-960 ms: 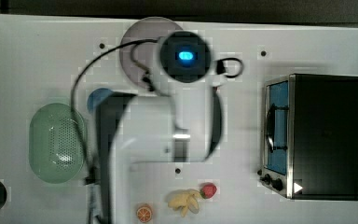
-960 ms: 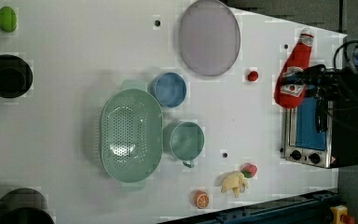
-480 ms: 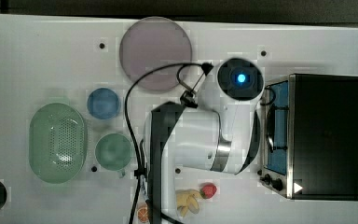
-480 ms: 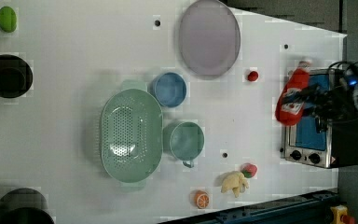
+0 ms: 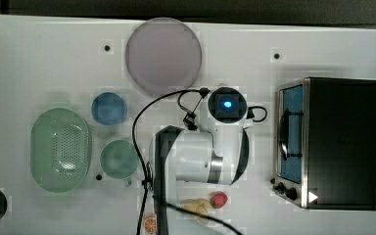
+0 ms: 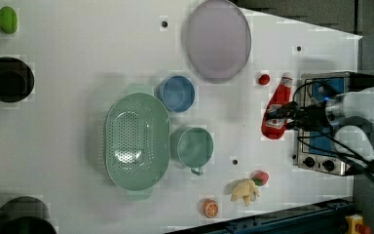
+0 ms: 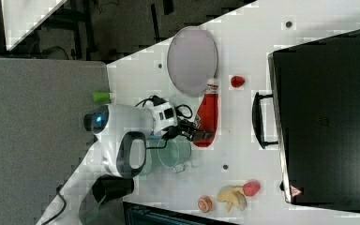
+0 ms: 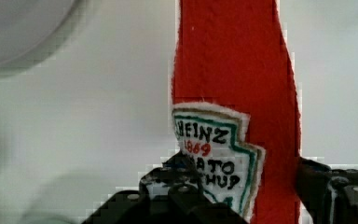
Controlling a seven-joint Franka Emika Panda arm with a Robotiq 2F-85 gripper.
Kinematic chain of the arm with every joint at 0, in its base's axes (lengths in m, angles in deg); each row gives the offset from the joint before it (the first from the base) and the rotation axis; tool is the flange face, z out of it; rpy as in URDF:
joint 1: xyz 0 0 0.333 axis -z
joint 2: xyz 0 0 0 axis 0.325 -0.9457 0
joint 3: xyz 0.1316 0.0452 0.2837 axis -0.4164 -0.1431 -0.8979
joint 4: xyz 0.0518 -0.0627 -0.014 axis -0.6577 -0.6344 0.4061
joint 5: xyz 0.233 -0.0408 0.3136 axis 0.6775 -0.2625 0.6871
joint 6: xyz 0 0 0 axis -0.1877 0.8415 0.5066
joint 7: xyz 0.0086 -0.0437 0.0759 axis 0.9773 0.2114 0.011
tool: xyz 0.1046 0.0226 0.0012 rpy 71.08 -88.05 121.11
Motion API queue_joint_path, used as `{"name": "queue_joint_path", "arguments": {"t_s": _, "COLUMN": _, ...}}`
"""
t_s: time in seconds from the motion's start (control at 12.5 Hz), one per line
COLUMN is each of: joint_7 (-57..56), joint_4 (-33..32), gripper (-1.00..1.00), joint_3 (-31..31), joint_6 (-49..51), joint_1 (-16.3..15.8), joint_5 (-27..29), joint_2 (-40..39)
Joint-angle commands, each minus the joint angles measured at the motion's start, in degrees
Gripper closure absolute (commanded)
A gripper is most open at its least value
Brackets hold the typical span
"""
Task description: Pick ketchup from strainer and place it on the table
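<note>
Red ketchup (image 6: 276,111) pinched btwn black fingers (image 8: 168,186) — approx half spread, label side up, over white table (image 6: 78,58), strainer (image 6: 136,141) well apart

plate (image 6: 217,40) and oven (image 6: 321,124) flank bare table (image 6: 78,58)

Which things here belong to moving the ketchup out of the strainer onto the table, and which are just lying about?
Job in hand:
- ketchup, held in the tool
- strainer
- table

Lying about:
- lilac plate
- blue cup
- green cup
- toaster oven
- orange slice
</note>
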Motion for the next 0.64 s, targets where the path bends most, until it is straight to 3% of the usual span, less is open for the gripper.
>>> {"name": "queue_joint_path", "arguments": {"t_s": 0.08, "joint_7": -2.00, "joint_4": -0.33, "gripper": -0.29, "joint_3": 0.78, "joint_6": -4.34, "joint_1": -0.71, "joint_5": 0.12, "joint_2": -2.31}}
{"name": "queue_joint_path", "arguments": {"t_s": 0.32, "joint_7": -2.00, "joint_4": -0.08, "gripper": -0.93, "joint_3": 0.89, "joint_6": -5.05, "joint_1": -0.65, "joint_5": 0.14, "joint_2": -2.93}}
{"name": "queue_joint_path", "arguments": {"t_s": 0.64, "joint_7": -1.84, "joint_4": 2.95, "gripper": -1.00, "joint_3": 0.68, "joint_6": -0.50, "joint_1": -0.68, "joint_5": 0.51, "joint_2": 2.19}}
